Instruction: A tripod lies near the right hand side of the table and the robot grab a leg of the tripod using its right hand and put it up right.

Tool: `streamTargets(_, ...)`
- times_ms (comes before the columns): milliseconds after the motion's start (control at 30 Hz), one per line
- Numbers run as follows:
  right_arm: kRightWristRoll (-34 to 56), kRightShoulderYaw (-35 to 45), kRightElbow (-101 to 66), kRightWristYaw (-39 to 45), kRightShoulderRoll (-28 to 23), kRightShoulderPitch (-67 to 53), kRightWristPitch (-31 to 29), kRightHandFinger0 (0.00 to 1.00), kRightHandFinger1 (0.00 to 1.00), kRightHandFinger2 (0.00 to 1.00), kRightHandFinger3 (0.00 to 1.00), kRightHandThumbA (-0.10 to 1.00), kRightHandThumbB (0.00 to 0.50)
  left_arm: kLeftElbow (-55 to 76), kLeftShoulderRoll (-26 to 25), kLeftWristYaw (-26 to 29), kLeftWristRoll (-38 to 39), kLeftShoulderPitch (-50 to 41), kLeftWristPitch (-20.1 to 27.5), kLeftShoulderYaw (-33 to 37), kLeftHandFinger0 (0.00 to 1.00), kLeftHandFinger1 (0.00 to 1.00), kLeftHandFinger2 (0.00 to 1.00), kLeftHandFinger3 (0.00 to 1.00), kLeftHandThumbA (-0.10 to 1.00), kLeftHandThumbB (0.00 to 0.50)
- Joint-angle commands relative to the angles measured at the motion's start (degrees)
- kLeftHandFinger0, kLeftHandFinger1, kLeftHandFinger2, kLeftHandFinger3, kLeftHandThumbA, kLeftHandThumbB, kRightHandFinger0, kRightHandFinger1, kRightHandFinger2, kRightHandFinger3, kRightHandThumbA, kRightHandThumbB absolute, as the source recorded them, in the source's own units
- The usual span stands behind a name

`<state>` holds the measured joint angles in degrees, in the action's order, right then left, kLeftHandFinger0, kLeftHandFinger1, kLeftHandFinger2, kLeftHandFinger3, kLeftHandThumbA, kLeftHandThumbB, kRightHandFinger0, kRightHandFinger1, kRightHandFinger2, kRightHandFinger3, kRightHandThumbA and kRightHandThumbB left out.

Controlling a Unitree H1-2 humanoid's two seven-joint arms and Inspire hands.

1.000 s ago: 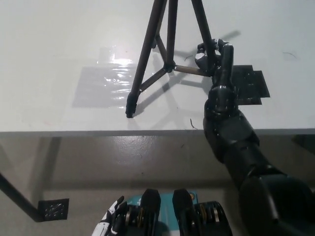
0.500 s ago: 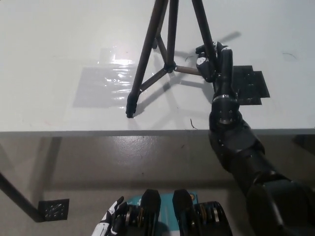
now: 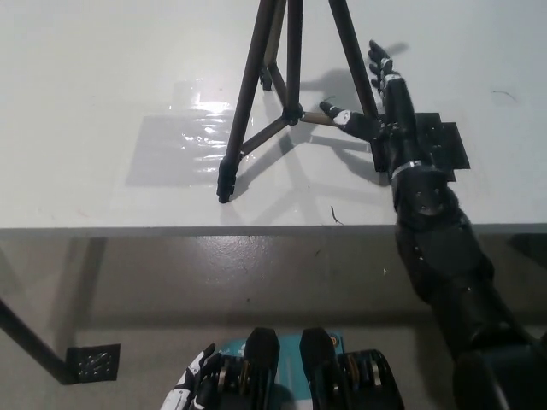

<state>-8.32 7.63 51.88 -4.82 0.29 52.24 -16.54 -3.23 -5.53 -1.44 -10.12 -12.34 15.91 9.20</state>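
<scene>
The black tripod (image 3: 249, 98) stands upright on the white table (image 3: 102, 68), its legs spread and its left foot (image 3: 224, 192) near the front edge. My black right hand (image 3: 381, 115) is at the tripod's right leg (image 3: 357, 73), open with its fingers (image 3: 377, 61) spread beside and behind the leg. The thumb (image 3: 338, 114) points left toward the centre brace; nothing is gripped. My white left hand (image 3: 193, 389) rests low at the bottom edge, mostly cut off.
A black tape patch (image 3: 446, 143) lies on the table under and right of my right wrist. A shiny clear tape patch (image 3: 175, 145) lies left of the tripod. The table's front edge (image 3: 171, 229) runs across the middle; a black plate (image 3: 92, 363) lies on the floor below.
My right hand has opened and let go of the tripod's right leg, fingers now spread. The forearm has shifted right. The tripod stays upright.
</scene>
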Motion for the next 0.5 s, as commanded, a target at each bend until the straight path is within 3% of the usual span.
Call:
streamTargets(0,12.24,-1.28,-21.42,13.99,-1.66,0.20,8.77,1.00,1.00,1.00,1.00,0.84,0.500,0.83,-0.38,-0.28,-0.09,-1.35,2.84,0.24,1.00,1.00,1.00,1.00,1.00,0.352)
streamTargets(67,13.42,-1.73,-32.50,13.17,-1.79,-2.01,12.34,1.00,1.00,1.00,1.00,0.88,0.500,0.94,-0.35,0.09,-0.88,-1.43,2.62,0.24,1.00,1.00,1.00,1.00,1.00,0.353)
streamTargets(233,20.11,-2.16,-55.04,13.20,-2.82,-8.11,17.81,1.00,1.00,1.00,1.00,0.77,0.500,0.83,-0.29,0.30,-1.25,-0.98,2.46,0.17,1.00,1.00,1.00,1.00,1.00,0.358)
streamTargets(367,16.86,-4.73,-76.05,12.53,-5.94,-19.77,18.29,1.00,1.00,1.00,1.00,0.86,0.500,1.43,-0.55,-0.05,-1.23,-0.46,1.21,0.05,1.00,1.00,1.00,1.00,1.00,0.377)
streamTargets(467,10.60,-6.70,-86.12,11.38,-4.39,-29.33,14.18,1.00,1.00,1.00,1.00,1.00,0.500,1.14,-0.39,-0.01,-0.67,-0.02,1.52,-0.14,1.00,1.00,1.00,1.00,1.00,0.374)
